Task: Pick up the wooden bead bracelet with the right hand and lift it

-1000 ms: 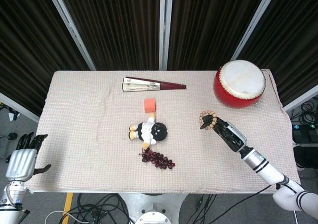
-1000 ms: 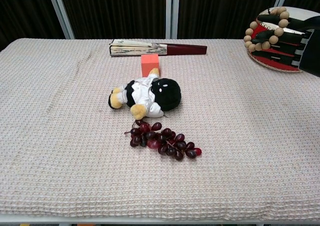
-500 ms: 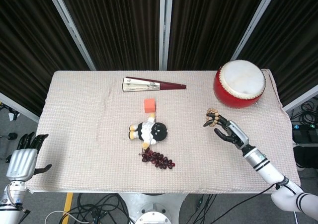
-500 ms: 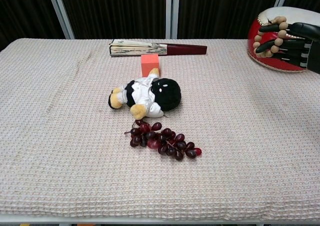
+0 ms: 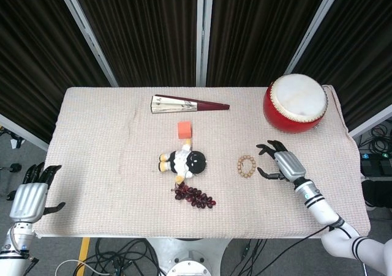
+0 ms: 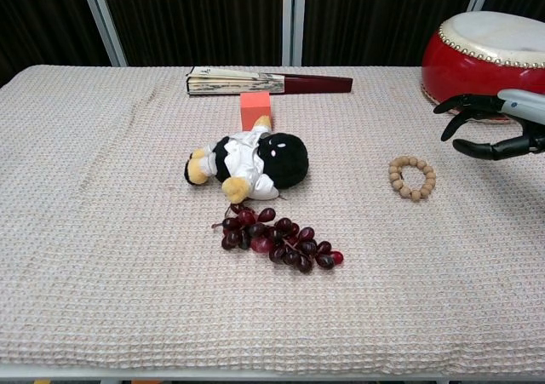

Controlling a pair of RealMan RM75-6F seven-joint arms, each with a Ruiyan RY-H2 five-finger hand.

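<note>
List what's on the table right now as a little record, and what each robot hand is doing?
bracelet: wooden bead bracelet lying flat on the cloth, free of both hands
right hand: right hand open, beside the bracelet, not touching it
left hand: left hand open, off the table's left edge
middle: plush doll, grapes, orange block
back: folded fan, red drum

head view looks down from above, chest view low across the same table (image 5: 92, 166).
</note>
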